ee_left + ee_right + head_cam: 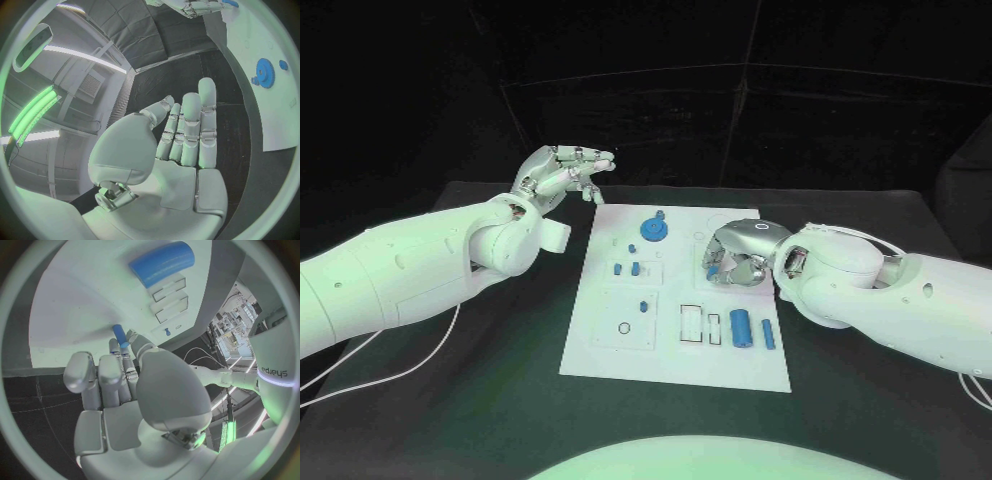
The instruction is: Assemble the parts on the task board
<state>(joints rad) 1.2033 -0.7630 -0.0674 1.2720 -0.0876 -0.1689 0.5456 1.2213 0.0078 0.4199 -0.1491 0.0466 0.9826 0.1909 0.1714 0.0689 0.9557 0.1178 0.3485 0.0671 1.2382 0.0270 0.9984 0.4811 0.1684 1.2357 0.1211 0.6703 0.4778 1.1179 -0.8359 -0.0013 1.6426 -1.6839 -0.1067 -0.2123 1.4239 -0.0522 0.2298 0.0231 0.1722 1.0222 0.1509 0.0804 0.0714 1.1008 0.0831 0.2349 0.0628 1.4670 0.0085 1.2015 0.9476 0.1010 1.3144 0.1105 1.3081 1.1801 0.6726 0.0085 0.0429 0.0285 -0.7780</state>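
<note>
My left hand (563,172) raised beyond board's far left corner, fingers apart, holding nothing. My right hand (734,256) over white board (668,355), pinching small blue peg (120,335). Blue gear (655,229), cylinder (740,324) lie on board nearby.

Only readable bit I can spot is "sharpa" (or something close, the letters are tiny) in grey on the white rounded robot arm (275,371), right wrist view.
</note>
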